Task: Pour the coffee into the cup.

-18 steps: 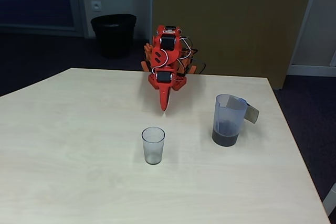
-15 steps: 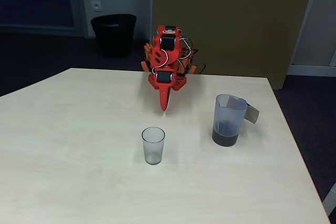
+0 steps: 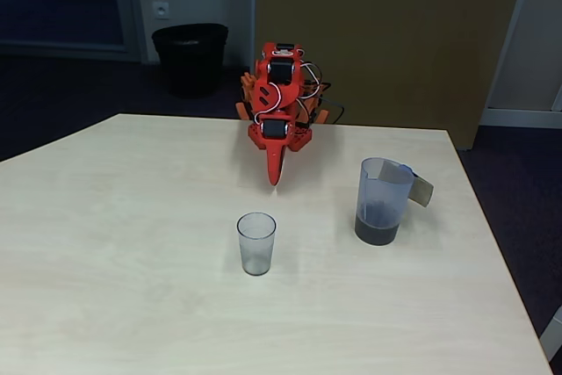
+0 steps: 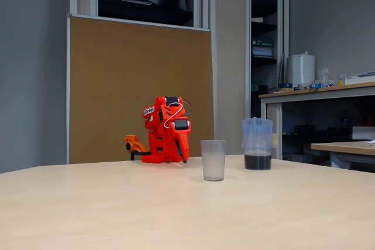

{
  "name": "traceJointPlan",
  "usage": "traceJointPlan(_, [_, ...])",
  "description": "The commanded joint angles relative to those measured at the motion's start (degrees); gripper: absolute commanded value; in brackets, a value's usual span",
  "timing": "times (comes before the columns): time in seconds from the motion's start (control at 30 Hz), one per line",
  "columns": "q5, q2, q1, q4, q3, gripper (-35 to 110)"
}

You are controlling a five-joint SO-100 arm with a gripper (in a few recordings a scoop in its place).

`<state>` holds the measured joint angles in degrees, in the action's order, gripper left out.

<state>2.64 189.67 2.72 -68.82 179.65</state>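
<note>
Coffee [image 3: 378,233] sits as a dark band at the bottom of a tall translucent jug [image 3: 383,192], which stands upright on the pale wood counter [image 3: 123,243] toward the right side in a fixed view. A flat greyish handle [image 3: 421,189] sticks out from the jug's upper right. In both fixed views the liquid fills only the lowest part of the jug [image 4: 257,144], where the coffee [image 4: 257,161] shows nearly black through the wall.

The cup [image 3: 256,243] is a small clear tumbler, upright, standing near the middle of the counter and apart from the jug, to its left in both fixed views. It looks empty, with nothing dark inside the cup [image 4: 213,160].

The orange-red arm [image 3: 279,98] is folded down at the far edge of the counter. Its fingers [image 3: 275,169] point down toward the counter surface and taper to one narrow tip, so they appear pressed together with nothing between them. In the low side-on fixed view the fingers [image 4: 183,155] hang beside the arm's base, just above the counter. The cup stands in front of the fingertips, near but not touching; the jug and its coffee lie well off to the right of them, also untouched.

A white label with lettering runs along the upper link of the arm [image 4: 166,130], too small to read. A black waste bin [image 3: 190,57] stands on the floor behind the counter, and a brown board [image 4: 137,92] backs the arm.
</note>
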Motion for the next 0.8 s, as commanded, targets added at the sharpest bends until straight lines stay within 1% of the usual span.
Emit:
traceJointPlan(0.0, [1.1,0.8,0.4,-0.7,0.4,0])
traceJointPlan(0.63, [1.1,0.6,0.5,-0.6,0.4,0])
traceJointPlan(0.77, [1.1,1.1,-1.9,-0.8,0.4,0])
